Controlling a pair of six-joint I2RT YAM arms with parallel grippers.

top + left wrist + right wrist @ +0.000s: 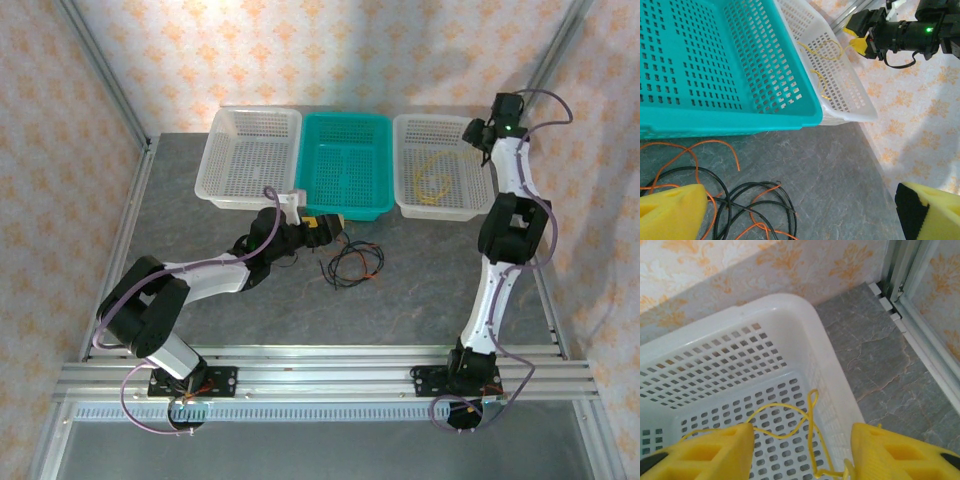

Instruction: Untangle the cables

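I am working in what looks like a robot lab, inside a small test booth. 2 robot arms, the left arm and the right arm, are bolted to silver metal rails at the near edge of a grey table with a stone look. Silver metal posts stand at the back corners. The walls are flat sheets with an orange flower print. 3 plastic baskets sit in a row at the back: a left white basket, a teal basket and a right white basket.
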